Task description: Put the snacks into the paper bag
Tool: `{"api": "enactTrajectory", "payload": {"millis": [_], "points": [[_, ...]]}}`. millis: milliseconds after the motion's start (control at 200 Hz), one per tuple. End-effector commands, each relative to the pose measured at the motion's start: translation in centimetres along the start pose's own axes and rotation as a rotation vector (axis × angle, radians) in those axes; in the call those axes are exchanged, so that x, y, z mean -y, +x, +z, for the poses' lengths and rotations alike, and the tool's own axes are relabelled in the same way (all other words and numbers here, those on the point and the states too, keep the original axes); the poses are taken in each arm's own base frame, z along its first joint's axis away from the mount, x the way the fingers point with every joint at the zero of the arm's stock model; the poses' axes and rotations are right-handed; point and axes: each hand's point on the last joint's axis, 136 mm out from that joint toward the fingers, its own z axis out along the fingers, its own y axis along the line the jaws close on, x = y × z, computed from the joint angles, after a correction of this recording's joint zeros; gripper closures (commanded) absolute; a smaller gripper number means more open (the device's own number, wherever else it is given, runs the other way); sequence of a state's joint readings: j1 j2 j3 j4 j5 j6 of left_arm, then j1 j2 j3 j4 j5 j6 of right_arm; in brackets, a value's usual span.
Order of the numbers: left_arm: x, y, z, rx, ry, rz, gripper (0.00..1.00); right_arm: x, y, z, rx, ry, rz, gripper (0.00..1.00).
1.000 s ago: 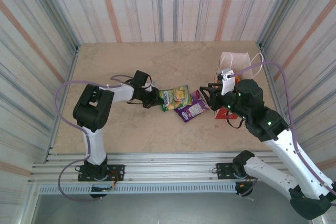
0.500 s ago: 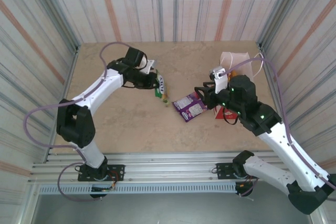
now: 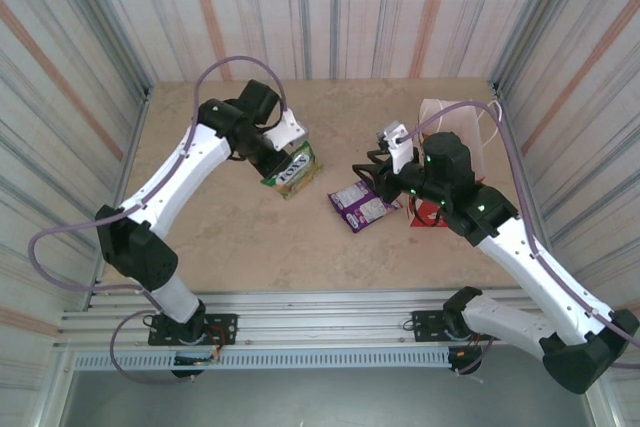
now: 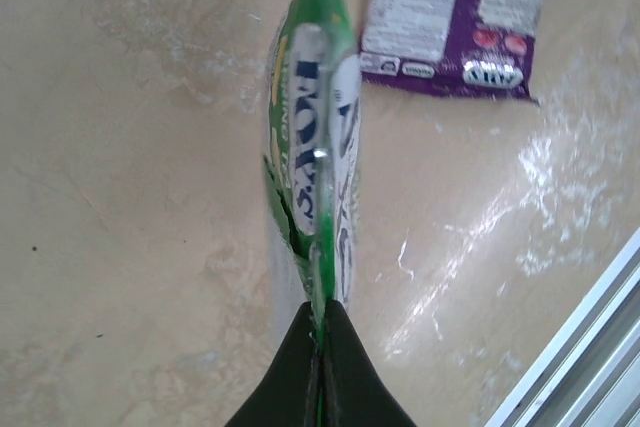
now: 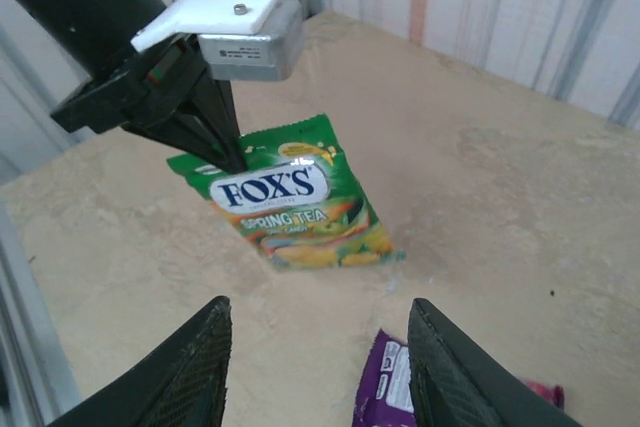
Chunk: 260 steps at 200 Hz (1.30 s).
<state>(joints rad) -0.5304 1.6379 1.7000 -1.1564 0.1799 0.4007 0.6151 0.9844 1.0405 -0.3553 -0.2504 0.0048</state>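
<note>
My left gripper (image 3: 277, 154) is shut on the top edge of a green FOX'S snack packet (image 3: 291, 169), which hangs above the table left of centre. The left wrist view shows that packet (image 4: 315, 147) edge-on, pinched between the black fingertips (image 4: 340, 347). A purple snack packet (image 3: 360, 205) lies flat at mid-table. My right gripper (image 3: 366, 169) hovers high above and behind it, open and holding nothing. From the right wrist I see the FOX'S packet (image 5: 292, 197), the left gripper (image 5: 230, 159) and the purple packet (image 5: 398, 392). The paper bag (image 3: 448, 113) stands at the back right, partly hidden by my right arm.
Striped corrugated walls (image 3: 330, 7) enclose the table on three sides. A metal rail (image 3: 320, 307) runs along the near edge. The bag's red lower part (image 3: 428, 213) shows under the right arm. Bare tabletop (image 3: 240, 237) lies in front of the left gripper.
My left gripper has lifted the FOX'S packet off the table and carried it back and left, turning it face-on. The right gripper has moved left, toward the purple packet.
</note>
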Motion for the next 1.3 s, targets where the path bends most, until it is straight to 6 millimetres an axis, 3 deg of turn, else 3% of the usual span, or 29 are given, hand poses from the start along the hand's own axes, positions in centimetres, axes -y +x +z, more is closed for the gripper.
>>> {"api": "enactTrajectory", "payload": {"millis": [0,306,691,1077,1162,1298], "points": [[0.8,0.2,-3.4,0.038,-0.055,0.188,1.0,-1.5,0.3,1.2,-0.015,-0.103,-0.089,0.49],[4.6,-1.0,-5.4,0.096,-0.076,0.456,1.0,-3.0,2.0,3.2,-0.073,-0.235,-0.182,0.3],[6.9,-2.7,-8.4,0.245,-0.045,0.507,1.0,-4.2,3.2,4.8,-0.068,-0.35,-0.192,0.27],[8.0,-4.1,-10.9,0.374,-0.023,0.452,1.0,-5.0,4.8,6.2,-0.038,-0.413,-0.209,0.36],[7.7,-4.4,-11.1,0.38,-0.043,0.439,1.0,-5.4,5.1,6.3,-0.039,-0.43,-0.223,0.43],[7.1,-4.8,-11.0,0.386,-0.065,0.404,1.0,-5.1,4.7,6.4,-0.008,-0.398,-0.241,0.61]]}}
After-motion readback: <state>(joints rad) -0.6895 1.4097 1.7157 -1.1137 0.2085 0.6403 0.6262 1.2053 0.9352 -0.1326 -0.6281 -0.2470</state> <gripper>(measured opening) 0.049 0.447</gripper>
